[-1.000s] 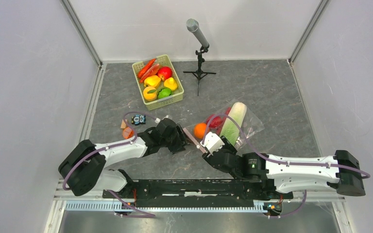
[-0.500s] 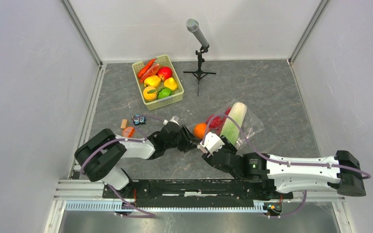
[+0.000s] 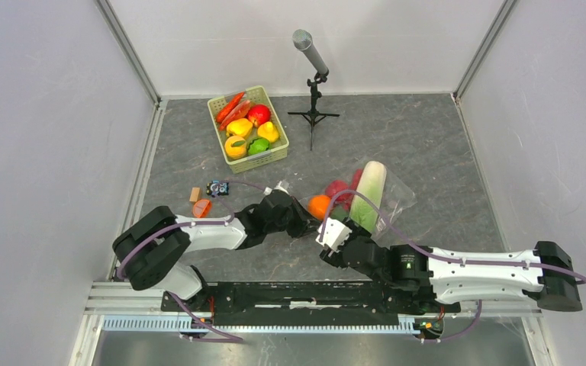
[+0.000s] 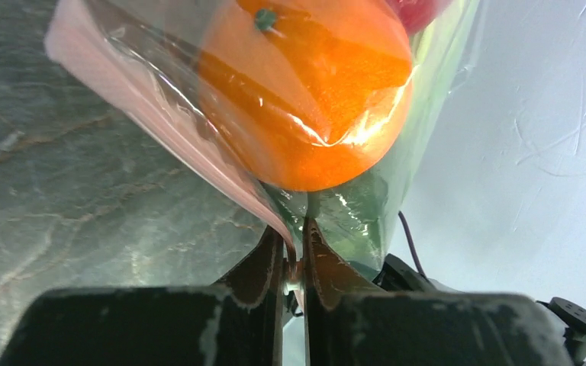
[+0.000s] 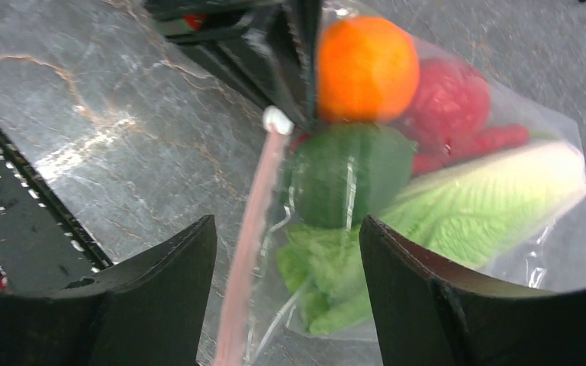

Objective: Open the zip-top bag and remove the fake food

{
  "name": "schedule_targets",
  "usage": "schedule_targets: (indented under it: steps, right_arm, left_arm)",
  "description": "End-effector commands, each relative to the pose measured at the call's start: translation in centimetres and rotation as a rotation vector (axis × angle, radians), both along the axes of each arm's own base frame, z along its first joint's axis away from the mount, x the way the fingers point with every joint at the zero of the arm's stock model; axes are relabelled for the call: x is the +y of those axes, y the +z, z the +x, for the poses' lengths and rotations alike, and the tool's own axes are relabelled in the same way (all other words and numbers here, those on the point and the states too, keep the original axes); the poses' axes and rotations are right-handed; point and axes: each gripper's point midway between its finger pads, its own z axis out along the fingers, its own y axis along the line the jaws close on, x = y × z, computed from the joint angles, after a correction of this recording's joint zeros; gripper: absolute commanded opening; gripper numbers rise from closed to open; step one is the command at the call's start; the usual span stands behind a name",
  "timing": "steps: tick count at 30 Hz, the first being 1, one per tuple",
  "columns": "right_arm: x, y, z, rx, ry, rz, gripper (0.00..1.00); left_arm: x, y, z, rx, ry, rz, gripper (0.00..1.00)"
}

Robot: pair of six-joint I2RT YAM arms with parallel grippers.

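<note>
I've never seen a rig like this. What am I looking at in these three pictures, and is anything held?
Two robot arms are bolted at the near edge of a grey table, each ending in a two-fingered hand. The wide picture comes from a camera above and behind them; the other two from a camera on each wrist. On the table lie a clear zip-top bag holding a toy orange, a dark green fruit, a red piece and a cabbage, a green basket of more toy food, and a microphone. The left hand pinches the bag's pink zip edge; the right hand is open by the bag.
</note>
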Motion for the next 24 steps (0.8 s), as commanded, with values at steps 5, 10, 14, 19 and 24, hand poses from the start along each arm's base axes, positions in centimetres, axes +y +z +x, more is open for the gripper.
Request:
schedule_targets:
  steps: [5,10,14,19,24]
  right_arm:
    - [3.1,1.3,-0.7,-0.078,0.119,0.045,0.73]
    - [1.1,0.5,1.7,-0.186,-0.049,-0.032,0.63]
    - [0.4,-0.4,2.1,-0.208,-0.084,-0.039,0.52]
    - [0.5,-1.5,1.6,-0.174,-0.057,-0.028,0.49]
    - [1.7,-0.8,0.9,-0.135,-0.009,0.016,0.54]
  left_arm:
    - [-1.0,3.0,0.5,0.066,0.051,0.050,0.02]
    - [-1.0,3.4,0.2,0.091,0.055,0.055,0.02]
    - [-1.0,3.8,0.2,0.097,0.057,0.056,0.02]
    - [-1.4,3.9,0.2,0.119,0.055,0.050,0.02]
    - [-1.9,4.1,0.2,0.137,0.049,0.038,0.02]
